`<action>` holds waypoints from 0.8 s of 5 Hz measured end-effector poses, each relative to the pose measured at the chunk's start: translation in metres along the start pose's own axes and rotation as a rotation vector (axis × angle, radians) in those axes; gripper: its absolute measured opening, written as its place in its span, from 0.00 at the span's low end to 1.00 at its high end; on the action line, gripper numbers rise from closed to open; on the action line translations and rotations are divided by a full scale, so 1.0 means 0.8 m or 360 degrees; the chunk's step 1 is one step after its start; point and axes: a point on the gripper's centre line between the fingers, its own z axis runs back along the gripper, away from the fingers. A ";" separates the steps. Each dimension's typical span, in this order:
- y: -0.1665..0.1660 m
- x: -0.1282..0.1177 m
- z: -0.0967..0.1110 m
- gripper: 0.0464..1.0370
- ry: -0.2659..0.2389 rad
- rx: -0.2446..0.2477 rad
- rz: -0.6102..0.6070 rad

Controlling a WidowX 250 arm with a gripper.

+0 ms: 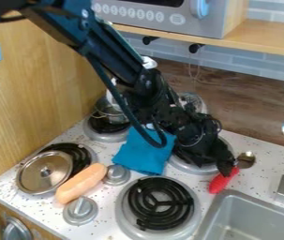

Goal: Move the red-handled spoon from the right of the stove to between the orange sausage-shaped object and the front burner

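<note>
as the black arm [115, 56] slants down from the upper left, its gripper [223, 169] points downward at the neck of the red-handled spoon [221, 182], bowl to the right, handle to the lower left; whether the gripper is spread or closed cannot be told. left of it lies a blue cloth [143, 152], below it a sink [233, 193]. marks on the microwave [214, 29] above it are too small to read.

A metal spoon [221, 182] with a red handle is laid diagonally on the speckled white counter [266, 174], between the right rear burner [188, 167] and the sink [258, 200], its bowl directed rearward and its neck partly hidden.
</note>
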 end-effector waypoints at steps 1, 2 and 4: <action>0.003 0.003 -0.012 0.97 0.0036 0.0009 0.0005; -0.006 0.005 -0.021 0.97 0.0074 0.0002 -0.0033; -0.025 0.001 -0.034 0.97 0.0114 -0.0032 -0.0075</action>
